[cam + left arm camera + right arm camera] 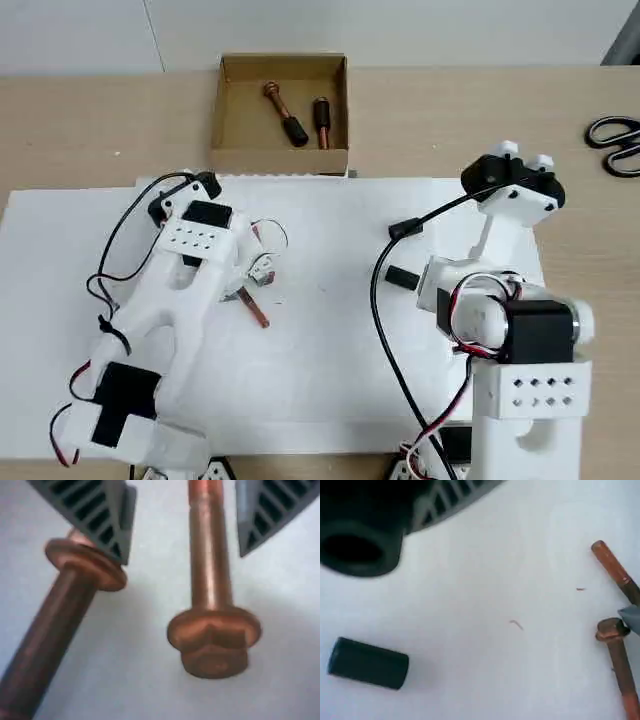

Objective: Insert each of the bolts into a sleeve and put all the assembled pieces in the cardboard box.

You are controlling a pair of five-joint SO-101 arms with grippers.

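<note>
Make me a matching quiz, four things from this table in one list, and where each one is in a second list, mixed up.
1. scissors
2. assembled pieces
3. loose sleeve
4. one bolt

A. on the white sheet, no gripper around it
B. between the left gripper's open fingers
C. on the bare table
D. in the cardboard box

Pairs: 1-C, 2-D, 3-A, 4-B

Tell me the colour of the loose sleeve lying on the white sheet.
Black; the short cylindrical sleeve shows best in the right wrist view.
</note>
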